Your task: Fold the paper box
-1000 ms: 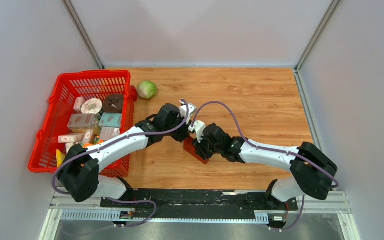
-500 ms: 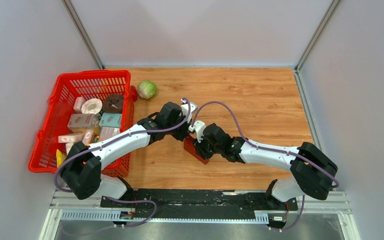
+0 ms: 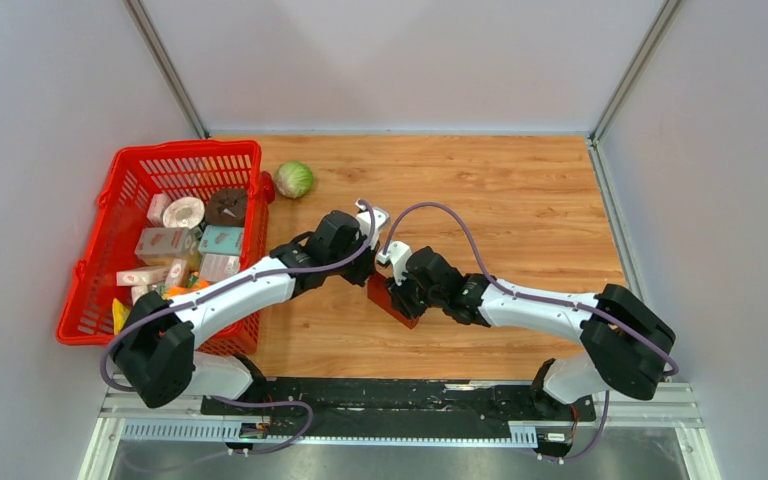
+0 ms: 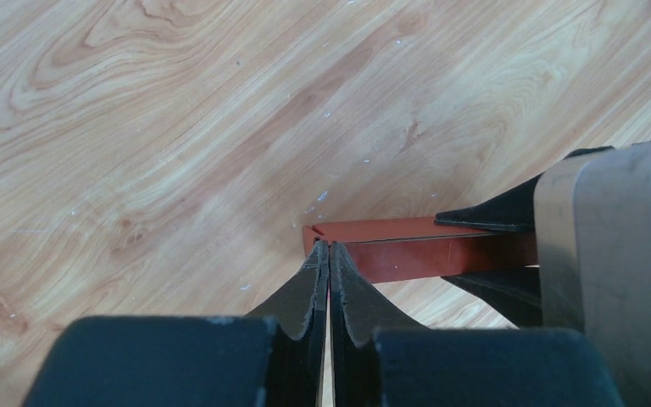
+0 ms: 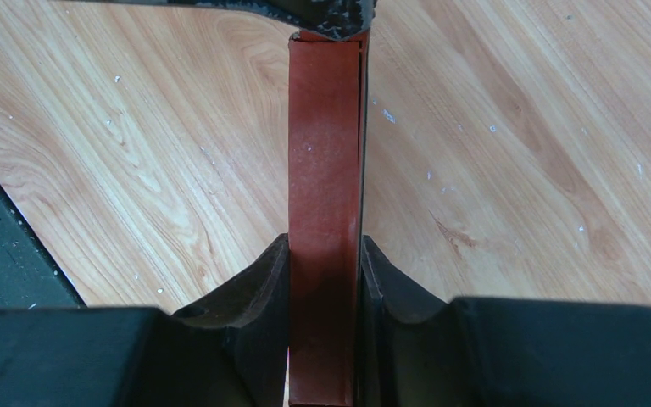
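Wooden table: right hand pinches paper box; left hand is shut at its far end.

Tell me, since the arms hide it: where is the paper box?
Top view: the paper box is mid-table, pinched by the right gripper with the shut left gripper at its end, right of the red basket.

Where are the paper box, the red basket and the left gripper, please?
paper box [image 5: 325, 153], right wrist view, on its dark red face.
red basket [image 3: 185, 160], top external view, on its far wall.
left gripper [image 4: 329, 250], left wrist view, midway between its fingertips.
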Tool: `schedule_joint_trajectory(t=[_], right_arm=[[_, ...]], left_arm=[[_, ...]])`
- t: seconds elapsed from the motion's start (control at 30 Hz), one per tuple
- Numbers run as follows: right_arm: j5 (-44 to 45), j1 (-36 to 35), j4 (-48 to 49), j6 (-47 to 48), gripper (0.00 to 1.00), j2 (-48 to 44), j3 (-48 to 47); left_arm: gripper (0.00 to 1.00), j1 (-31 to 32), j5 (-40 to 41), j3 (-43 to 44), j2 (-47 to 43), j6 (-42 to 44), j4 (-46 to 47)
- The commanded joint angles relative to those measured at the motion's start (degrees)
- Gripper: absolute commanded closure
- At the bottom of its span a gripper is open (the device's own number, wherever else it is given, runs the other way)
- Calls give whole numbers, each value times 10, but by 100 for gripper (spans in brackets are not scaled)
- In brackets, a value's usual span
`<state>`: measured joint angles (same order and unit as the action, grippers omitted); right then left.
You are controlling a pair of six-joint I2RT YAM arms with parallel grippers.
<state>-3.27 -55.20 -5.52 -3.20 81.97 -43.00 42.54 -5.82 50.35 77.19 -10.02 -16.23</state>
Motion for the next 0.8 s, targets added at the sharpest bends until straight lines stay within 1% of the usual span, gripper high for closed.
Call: schedule_joint_trajectory(t=[0.0, 0.17, 0.23, 0.43, 0.53, 0.63, 0.67, 0.77], right_arm=[[8, -3, 4, 4, 69, -6, -2], [6, -3, 4, 4, 69, -5, -3], [6, -3, 5, 4, 69, -7, -3], [10, -3, 2, 5, 69, -12, -2], [10, -2, 5, 4, 69, -16, 0], [10, -2, 9, 4, 69, -14, 1], [12, -2, 9, 2, 68, -14, 3], [14, -2, 14, 0, 66, -17, 6]], left_arm=[[94, 8, 26, -38, -24, -33, -1], [96, 21, 34, -57, -34, -48, 26], [96, 29, 50, -58, -31, -49, 27], [95, 33, 56, -51, -16, -44, 17], [96, 37, 56, -56, -18, -46, 14], [97, 46, 85, -66, -30, -50, 15], [99, 49, 88, -71, -33, -53, 14], [100, 54, 100, -80, -39, -67, 16]])
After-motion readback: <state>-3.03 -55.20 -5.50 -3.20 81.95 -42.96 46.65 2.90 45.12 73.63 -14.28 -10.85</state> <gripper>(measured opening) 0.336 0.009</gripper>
